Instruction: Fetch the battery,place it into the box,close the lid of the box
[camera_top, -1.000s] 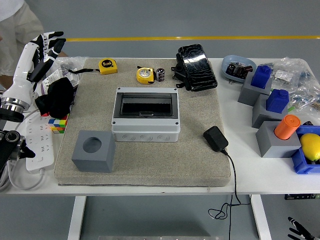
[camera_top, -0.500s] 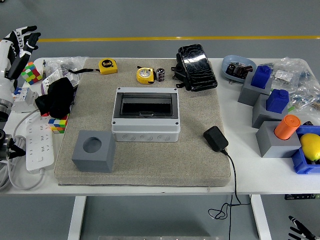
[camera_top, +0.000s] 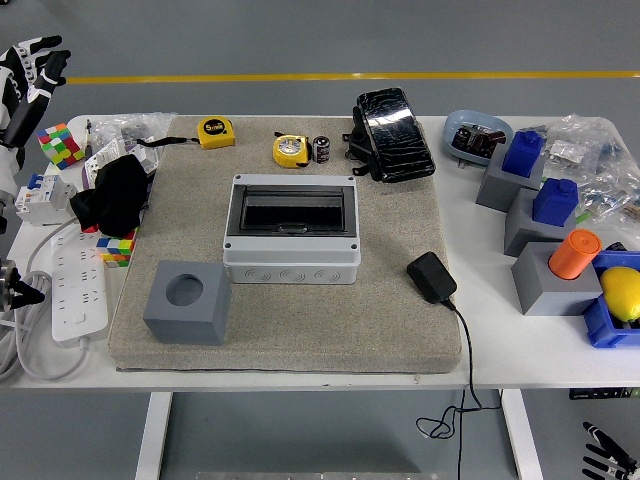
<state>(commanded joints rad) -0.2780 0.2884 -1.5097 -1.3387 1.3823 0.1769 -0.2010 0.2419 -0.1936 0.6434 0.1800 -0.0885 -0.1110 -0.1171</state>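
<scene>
My white table (camera_top: 480, 372) carries a beige felt mat (camera_top: 330, 320) at centre; left of it a white power strip (camera_top: 72, 290) & multicoloured puzzle cube (camera_top: 57, 144), right side grey foam blocks (camera_top: 545, 280) w/ blue bin (camera_top: 605, 325)

You're getting bright, even light from overhead, and things are casting only short, soft shadows on the mat (camera_top: 300, 320) and table (camera_top: 520, 350). Glare is catching the black wrapped pack (camera_top: 395, 135). Everything is staying sharp across the frame, with no blur showing.
</scene>
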